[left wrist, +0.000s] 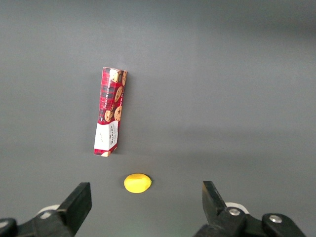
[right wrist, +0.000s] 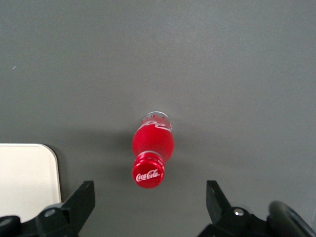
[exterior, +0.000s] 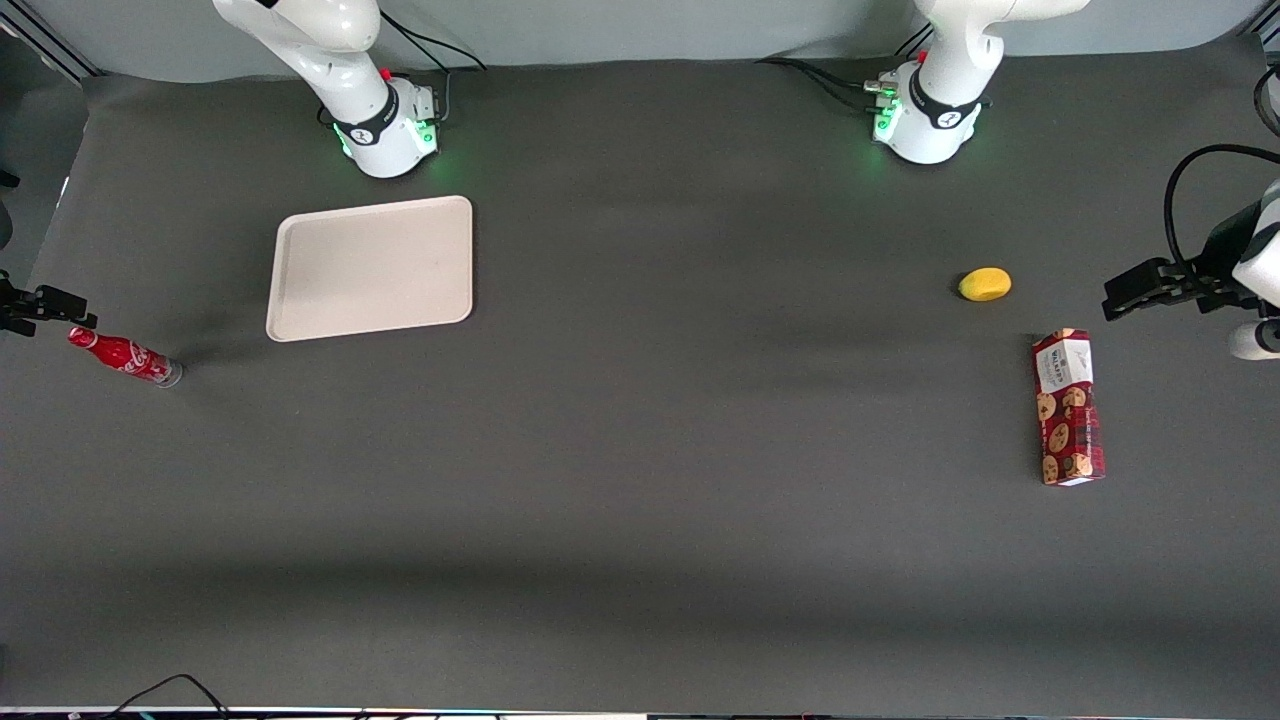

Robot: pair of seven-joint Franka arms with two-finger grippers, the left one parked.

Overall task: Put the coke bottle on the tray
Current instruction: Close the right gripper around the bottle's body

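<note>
— Where is the coke bottle [right wrist: 152,149] relative to the pincer [right wrist: 150,207]?

— It lies on its side on the desk [exterior: 640,450], under the pincer, nothing touching it; the red cap faces the wrist camera.

— And the 2 fingers?

— Spread wide apart, holding nothing.

— The tray [exterior: 372,267]?

— Near the coke bottle, farther from the front camera than it.
</note>
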